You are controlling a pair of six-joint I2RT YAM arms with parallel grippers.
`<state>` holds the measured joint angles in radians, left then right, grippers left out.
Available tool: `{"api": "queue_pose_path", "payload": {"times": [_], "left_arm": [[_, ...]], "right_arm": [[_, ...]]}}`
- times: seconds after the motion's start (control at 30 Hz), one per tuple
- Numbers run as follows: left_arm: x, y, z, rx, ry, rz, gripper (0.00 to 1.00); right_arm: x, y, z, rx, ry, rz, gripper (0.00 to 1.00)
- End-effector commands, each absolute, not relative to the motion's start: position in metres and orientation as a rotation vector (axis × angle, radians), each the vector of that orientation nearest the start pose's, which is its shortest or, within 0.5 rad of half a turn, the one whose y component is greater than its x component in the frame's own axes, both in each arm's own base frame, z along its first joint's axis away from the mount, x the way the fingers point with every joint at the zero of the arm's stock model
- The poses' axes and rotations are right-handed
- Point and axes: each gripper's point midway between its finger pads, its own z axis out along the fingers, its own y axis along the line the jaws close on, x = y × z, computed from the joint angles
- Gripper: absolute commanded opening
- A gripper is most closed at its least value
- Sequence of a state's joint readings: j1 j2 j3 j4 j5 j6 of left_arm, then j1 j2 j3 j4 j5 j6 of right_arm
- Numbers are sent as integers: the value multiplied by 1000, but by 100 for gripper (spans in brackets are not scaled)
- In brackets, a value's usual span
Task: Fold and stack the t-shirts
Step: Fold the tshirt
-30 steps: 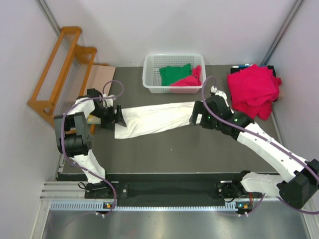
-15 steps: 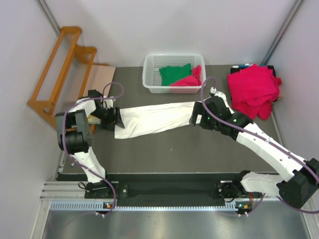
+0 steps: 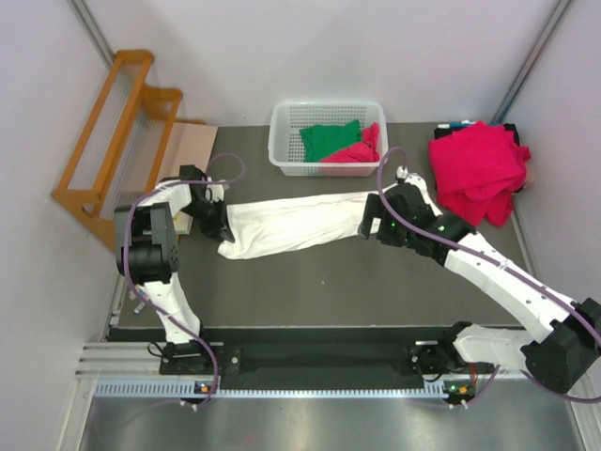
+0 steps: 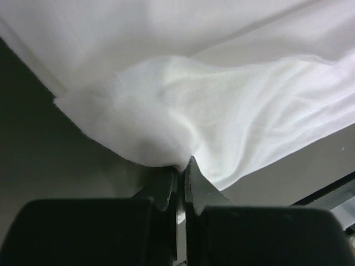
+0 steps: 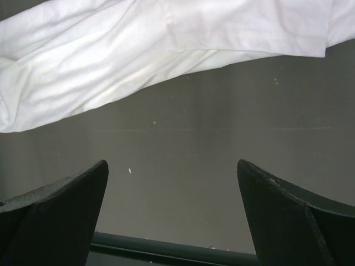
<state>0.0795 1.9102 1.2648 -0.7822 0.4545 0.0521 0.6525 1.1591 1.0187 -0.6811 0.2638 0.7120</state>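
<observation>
Pinching a bunched fold of the white shirt, the left pincer is clamped tight, tips half buried in cloth. The right pincer gapes wide, holding nothing, over bare counter just beside the shirt's other end. Sleeves and collar can't be made out. Behind: basket with green shirt and pink shirt; pink pile far right. Room to move lies nearside.
</observation>
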Motion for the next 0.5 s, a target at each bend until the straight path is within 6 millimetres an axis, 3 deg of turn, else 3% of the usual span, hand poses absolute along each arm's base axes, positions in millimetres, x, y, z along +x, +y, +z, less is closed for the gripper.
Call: {"api": "queue_pose_path", "payload": {"times": [0.0, 0.17, 0.33, 0.37, 0.47], "left_arm": [[350, -49, 53, 51, 2848, -655, 0], [340, -49, 83, 180, 2825, -643, 0], [280, -58, 94, 562, 2957, -645, 1], [264, -68, 90, 691, 2983, -627, 1], [233, -73, 87, 870, 3009, -638, 2]], "right_arm": [[261, 175, 184, 214, 2334, 365, 100], [260, 175, 184, 216, 2332, 370, 100], [259, 173, 190, 223, 2320, 376, 100], [259, 172, 191, 227, 2316, 373, 100], [257, 168, 192, 241, 2309, 360, 100]]}}
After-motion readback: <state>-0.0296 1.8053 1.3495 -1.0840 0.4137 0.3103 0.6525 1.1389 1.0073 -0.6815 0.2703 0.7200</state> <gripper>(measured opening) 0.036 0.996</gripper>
